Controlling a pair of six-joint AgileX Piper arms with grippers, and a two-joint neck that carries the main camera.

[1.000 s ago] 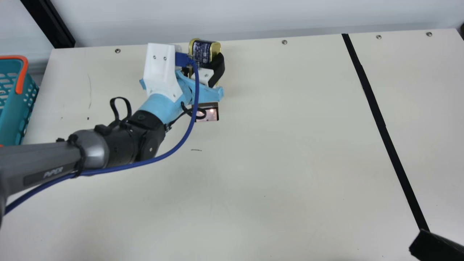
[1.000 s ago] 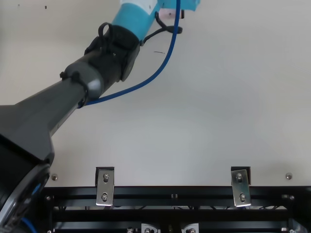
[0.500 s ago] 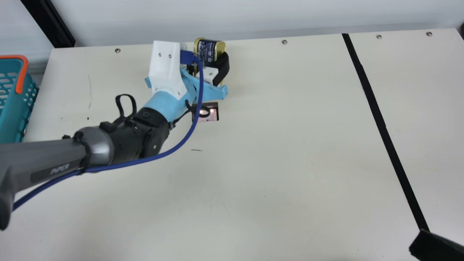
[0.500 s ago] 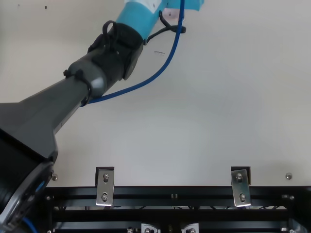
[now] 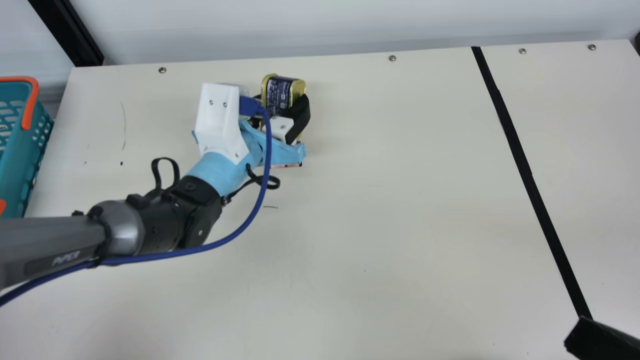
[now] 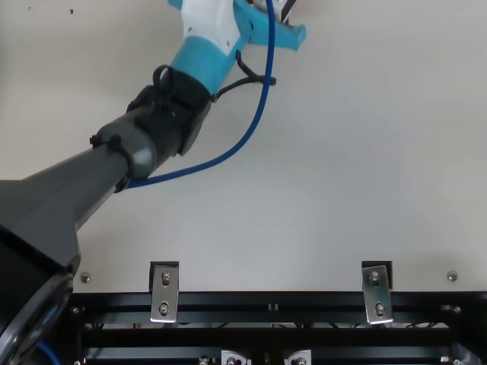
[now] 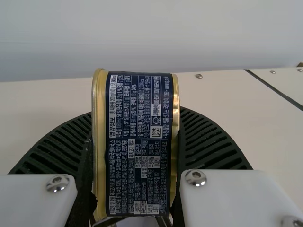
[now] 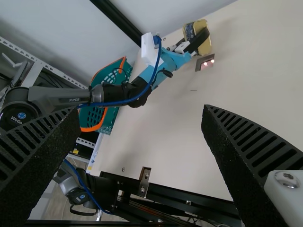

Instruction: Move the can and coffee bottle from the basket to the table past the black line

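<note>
Pinching the rectangular can at main view's upper centre, left hand should next cross the black line; right hand spread

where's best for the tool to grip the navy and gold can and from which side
Pinch the can across its gold ends, coming in from the navy label side, as the left tool does. Those ends face opposite ways across its shorter span, so that hold should sit squarely.
</note>
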